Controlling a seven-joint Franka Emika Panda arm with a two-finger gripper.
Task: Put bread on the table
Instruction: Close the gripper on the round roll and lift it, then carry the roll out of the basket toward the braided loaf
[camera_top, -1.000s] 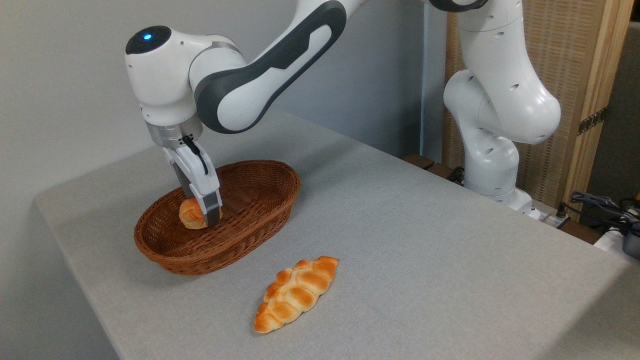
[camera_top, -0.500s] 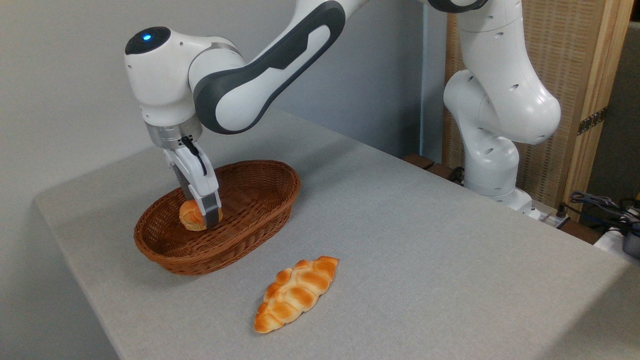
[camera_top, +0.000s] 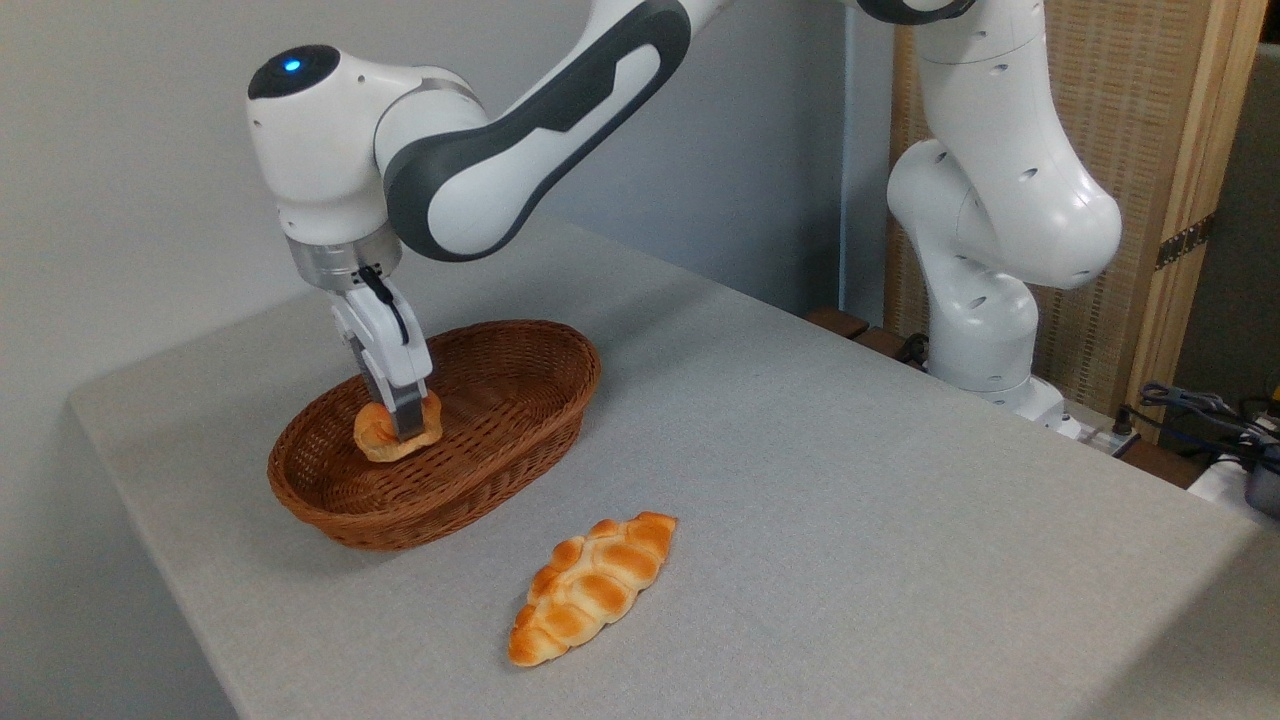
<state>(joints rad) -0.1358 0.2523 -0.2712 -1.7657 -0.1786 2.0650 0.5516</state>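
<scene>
The bread (camera_top: 378, 434), a small round golden-orange bun, rests on the floor of the brown wicker basket (camera_top: 520, 440) at the table's left. My gripper (camera_top: 405, 430) points straight down into the basket and is closing on the bun, its near finger (camera_top: 408, 418) covering the bun's middle. The far finger is hidden behind it. The table (camera_top: 850, 520) is covered in plain light grey cloth.
A long braided loaf (camera_top: 592, 587) lies on the cloth in front of the basket, toward the near edge. The arm's white base (camera_top: 985, 340) stands at the table's far right edge, with cables (camera_top: 1205, 410) beyond it. A wooden screen (camera_top: 1130, 150) stands behind.
The gripper has begun to close, and the bun is still on the basket floor, tilting slightly.
</scene>
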